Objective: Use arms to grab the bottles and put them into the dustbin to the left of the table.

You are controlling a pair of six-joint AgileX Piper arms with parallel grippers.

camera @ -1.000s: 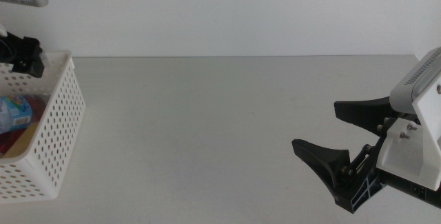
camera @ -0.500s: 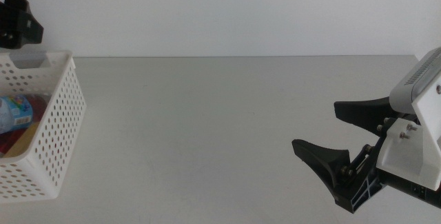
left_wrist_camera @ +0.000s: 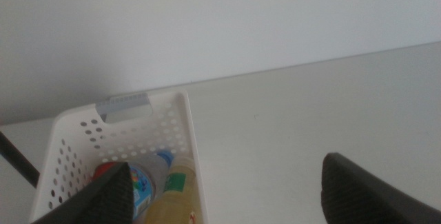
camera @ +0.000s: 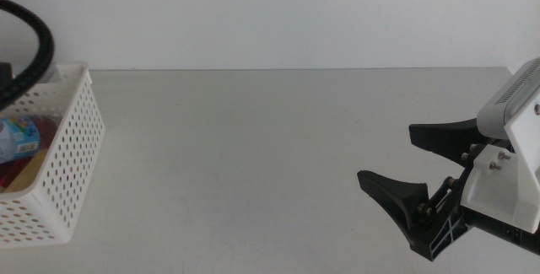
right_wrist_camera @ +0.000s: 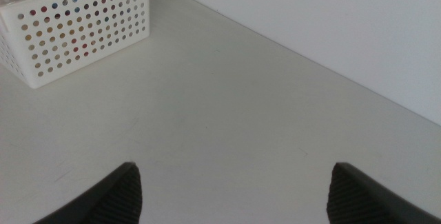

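The white perforated dustbin stands at the table's left edge. Inside lie the small water bottle, the red can and the yellow drink bottle. The left wrist view shows them too: blue-capped bottle, yellow drink, red can in the dustbin. My left gripper is open and empty, high above the bin's near side; the middle view shows only its black cable. My right gripper is open and empty, high above the table's right.
The off-white table runs to a straight back edge against a white wall. The right wrist view shows the dustbin far across the table from my right gripper.
My left gripper has risen from the dustbin's back rim and left the middle view; only its cable shows now. The right arm and the bottles have not moved.
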